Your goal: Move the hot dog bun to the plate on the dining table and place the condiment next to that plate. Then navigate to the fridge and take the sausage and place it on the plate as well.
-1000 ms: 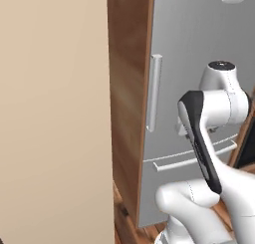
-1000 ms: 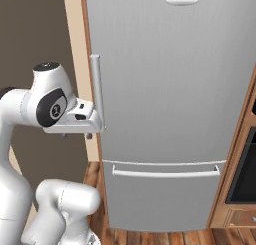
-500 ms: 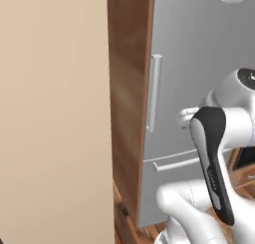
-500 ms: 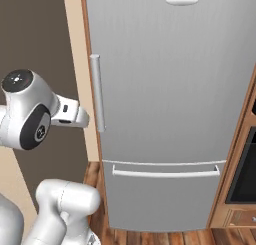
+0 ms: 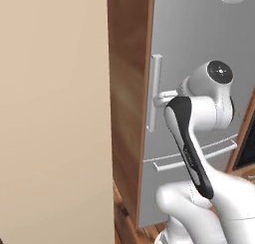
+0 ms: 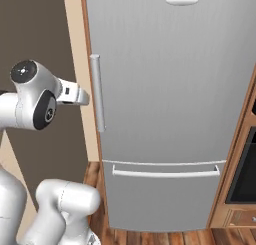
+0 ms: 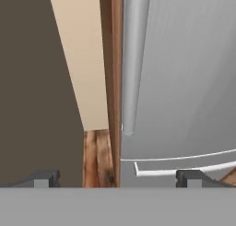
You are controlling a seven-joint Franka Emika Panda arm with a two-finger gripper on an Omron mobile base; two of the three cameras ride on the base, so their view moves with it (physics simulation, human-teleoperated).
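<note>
hand view: end effector [image 7: 117, 176] spread open before fridge's [image 7: 193, 73] cylindrical (brushed silver) handle [image 7: 133, 59].

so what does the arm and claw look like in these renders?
Glossy white rounded arm links with dark grey round joint caps; one long dark strip runs along a link in the left base view. White wrist block. The claw has two small dark grey squared finger tips. No cables are visible, but small markings are.
</note>
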